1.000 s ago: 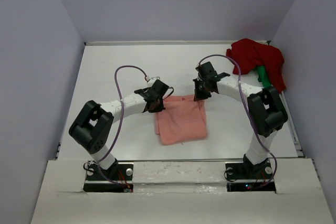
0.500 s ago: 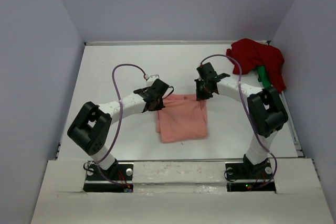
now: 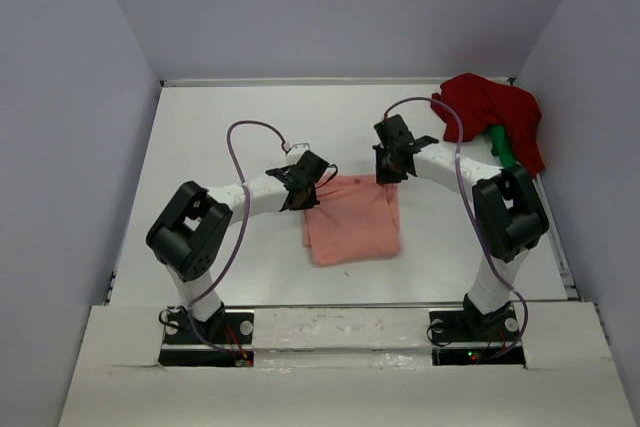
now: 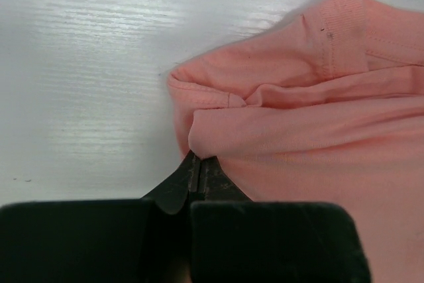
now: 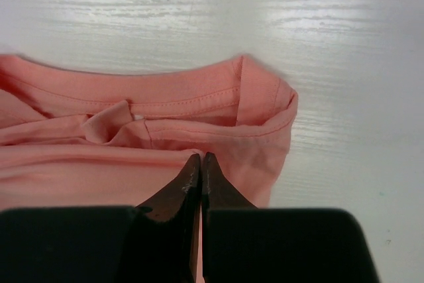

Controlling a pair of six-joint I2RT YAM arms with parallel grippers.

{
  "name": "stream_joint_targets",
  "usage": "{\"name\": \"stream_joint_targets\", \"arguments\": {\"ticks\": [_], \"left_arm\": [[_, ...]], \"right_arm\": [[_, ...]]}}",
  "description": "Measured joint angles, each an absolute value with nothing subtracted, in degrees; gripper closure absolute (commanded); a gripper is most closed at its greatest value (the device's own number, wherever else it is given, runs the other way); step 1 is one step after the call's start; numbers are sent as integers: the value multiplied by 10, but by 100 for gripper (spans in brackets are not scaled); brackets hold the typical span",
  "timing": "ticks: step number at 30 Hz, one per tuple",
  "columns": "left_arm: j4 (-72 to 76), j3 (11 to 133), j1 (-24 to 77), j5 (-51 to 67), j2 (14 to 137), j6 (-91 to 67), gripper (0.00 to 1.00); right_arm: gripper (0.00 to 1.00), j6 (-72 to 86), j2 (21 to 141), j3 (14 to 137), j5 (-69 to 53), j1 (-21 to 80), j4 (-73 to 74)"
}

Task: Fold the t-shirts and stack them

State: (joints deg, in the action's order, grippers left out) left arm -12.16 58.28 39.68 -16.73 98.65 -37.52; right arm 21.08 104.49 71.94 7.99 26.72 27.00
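Note:
A salmon-pink t-shirt [image 3: 352, 219] lies folded in the middle of the white table [image 3: 220, 137]. My left gripper [image 3: 303, 190] is shut on the fold at its far left corner; the left wrist view shows the closed tips [image 4: 199, 158] pinching the cloth [image 4: 298, 130]. My right gripper [image 3: 388, 169] is shut on the far right corner; in the right wrist view the closed tips [image 5: 201, 157] pinch the pink cloth [image 5: 165, 104] just below the hem. A dark red t-shirt [image 3: 490, 112] lies crumpled at the far right corner, with a bright green one [image 3: 502, 147] partly showing under it.
Grey walls close in the table on the left, back and right. A raised rim [image 3: 300, 81] runs along the far edge. Purple cables [image 3: 235, 162] loop over both arms.
Both grippers have shifted a little to the right and away, dragging the pink shirt with them. The left arm's elbow has swung right.

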Motion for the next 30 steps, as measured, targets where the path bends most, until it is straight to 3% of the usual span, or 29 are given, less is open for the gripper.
{"name": "stream_joint_targets", "arguments": {"ticks": [30], "left_arm": [[-99,659,373,-156,1043,-326,98]], "right_arm": [[100,227,1130,791,159,267,295]]}}
